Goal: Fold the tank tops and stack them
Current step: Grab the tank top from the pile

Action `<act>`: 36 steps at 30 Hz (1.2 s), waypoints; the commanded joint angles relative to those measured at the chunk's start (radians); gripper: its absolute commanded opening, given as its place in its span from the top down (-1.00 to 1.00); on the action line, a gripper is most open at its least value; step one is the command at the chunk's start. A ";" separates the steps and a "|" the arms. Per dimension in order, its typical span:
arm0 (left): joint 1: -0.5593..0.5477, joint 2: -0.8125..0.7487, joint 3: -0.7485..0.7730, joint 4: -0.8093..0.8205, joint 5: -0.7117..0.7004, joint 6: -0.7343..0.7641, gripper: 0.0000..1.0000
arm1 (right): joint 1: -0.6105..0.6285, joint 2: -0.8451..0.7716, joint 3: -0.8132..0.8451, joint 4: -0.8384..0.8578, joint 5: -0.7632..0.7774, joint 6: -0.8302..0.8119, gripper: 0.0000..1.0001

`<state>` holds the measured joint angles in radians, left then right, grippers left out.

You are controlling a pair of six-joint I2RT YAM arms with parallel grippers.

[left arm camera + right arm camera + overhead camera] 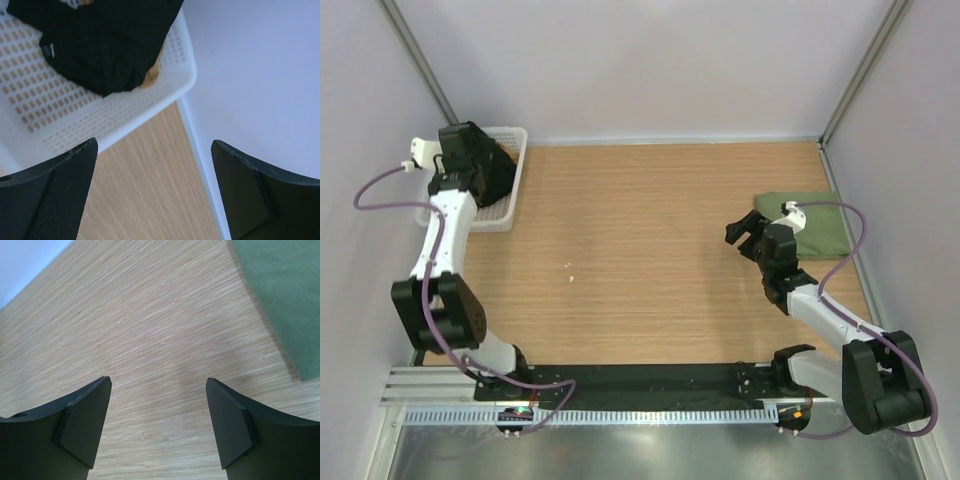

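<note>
We found the olive green tank top (815, 225) lying folded flat at the right edge of the table (640, 230). Our right gripper (159, 382) hung just beside it, jaws spread wide and empty. The black tank top (100, 45) sat bunched in the white mesh basket (175, 80) at the far left. Our left gripper (155, 145) hovered by the basket's corner, likewise wide open with nothing held. We judged 1 of the tops folded and the fetching of the second in hand. The next move called for the left gripper to shift over the black cloth, descend and pinch it.
</note>
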<state>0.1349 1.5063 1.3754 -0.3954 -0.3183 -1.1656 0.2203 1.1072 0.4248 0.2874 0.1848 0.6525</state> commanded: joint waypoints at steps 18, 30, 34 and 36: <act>0.135 0.797 0.765 -0.238 -0.081 0.155 -0.99 | 0.014 0.086 0.061 0.055 -0.010 -0.010 -0.67; 0.170 1.036 0.926 -0.123 0.129 0.101 0.64 | 0.016 0.118 0.078 0.052 0.007 -0.028 -0.66; 0.169 0.916 0.763 0.033 0.246 0.048 1.00 | 0.016 0.131 0.094 0.044 -0.002 -0.031 -0.66; 0.160 0.793 0.638 0.128 0.262 0.029 1.00 | 0.024 0.115 0.094 0.032 0.004 -0.034 -0.65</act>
<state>0.3008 2.4565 2.1178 -0.3923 -0.1551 -1.0935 0.2306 1.2369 0.4751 0.2901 0.1688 0.6415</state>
